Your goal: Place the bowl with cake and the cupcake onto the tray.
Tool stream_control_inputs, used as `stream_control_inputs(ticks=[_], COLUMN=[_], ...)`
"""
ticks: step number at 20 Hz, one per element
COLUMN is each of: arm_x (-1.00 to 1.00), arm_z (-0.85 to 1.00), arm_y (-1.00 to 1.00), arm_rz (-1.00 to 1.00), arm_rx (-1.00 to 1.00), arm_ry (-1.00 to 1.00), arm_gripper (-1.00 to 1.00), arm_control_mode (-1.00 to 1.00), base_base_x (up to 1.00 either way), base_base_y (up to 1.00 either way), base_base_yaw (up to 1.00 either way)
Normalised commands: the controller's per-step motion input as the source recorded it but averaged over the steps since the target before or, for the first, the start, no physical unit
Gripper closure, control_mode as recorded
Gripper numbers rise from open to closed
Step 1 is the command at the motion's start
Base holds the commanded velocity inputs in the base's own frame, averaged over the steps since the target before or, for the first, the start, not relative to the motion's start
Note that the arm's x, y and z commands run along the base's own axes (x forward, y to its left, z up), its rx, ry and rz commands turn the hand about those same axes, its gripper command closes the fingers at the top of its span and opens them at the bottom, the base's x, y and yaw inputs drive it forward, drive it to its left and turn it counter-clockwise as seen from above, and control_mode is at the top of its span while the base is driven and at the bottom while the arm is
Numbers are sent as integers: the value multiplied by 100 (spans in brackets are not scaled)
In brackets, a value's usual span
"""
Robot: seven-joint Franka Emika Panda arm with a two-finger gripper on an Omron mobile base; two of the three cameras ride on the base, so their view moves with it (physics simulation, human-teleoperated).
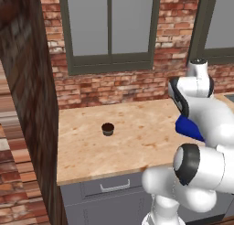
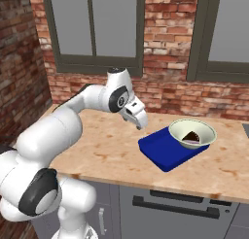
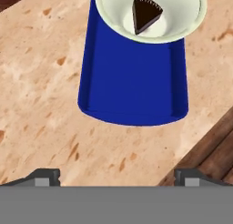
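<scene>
Hanging above the counter (image 2: 112,150), the gripper (image 2: 137,120) sits mid-frame in the right base view, just left of the tray (image 2: 163,153). In the hand view its two dark fingertips (image 3: 45,176) stand far apart at the lower corners, with nothing between them but bare counter. No brand, label or writing can be read on anything.

Beyond the fingertips, the blue tray runs toward the top of the hand view, and the bowl (image 3: 182,25) rests on its far end, overhanging the rim, with a dark wedge of cake (image 3: 145,13) inside. The right base view shows the bowl at the tray's right end.

The left base view shows the cupcake (image 1: 108,129), alone on the counter at centre left, well apart from the tray, whose blue corner (image 1: 187,127) peeks from behind the arm.
</scene>
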Motion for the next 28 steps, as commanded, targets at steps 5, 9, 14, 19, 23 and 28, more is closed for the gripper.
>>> stream_control_inputs(ticks=[5, 9, 14, 19, 23, 28], arm_x=[17, 20, 17, 16, 9, 22], arm_z=[11, 1, -14, -1, -10, -27], arm_y=[96, 97, 82, 95, 99, 98], arm_rz=[12, 17, 24, 19, 18, 14], arm_rx=[0, 0, 0, 0, 0, 0], arm_ry=[0, 10, 12, 16, 9, 2], arm_gripper=[-100, -100, -100, -100, -100, -100], arm_control_mode=[-100, -100, -100, -100, -100, -100], base_base_x=[0, 0, 0, 0, 0, 0], base_base_y=[0, 0, 0, 0, 0, 0], base_base_yaw=[0, 0, 0, 0, 0, 0])
